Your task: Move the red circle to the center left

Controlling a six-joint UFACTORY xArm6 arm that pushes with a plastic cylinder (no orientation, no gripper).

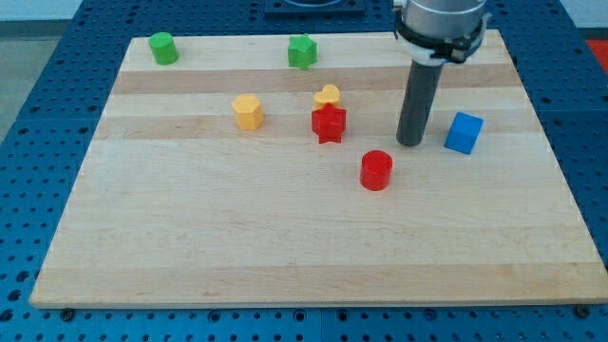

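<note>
Red circle (376,170) just below-left of my tip (410,143); no pincer, apart.

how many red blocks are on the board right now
2: the red circle just right of the board's middle, and the red star up and left of it, touching a yellow block. None seem hidden.

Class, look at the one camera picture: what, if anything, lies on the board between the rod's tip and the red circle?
Nothing: in the camera view only bare wood separates my tip from the red circle, which sits just below-left of it.
</note>
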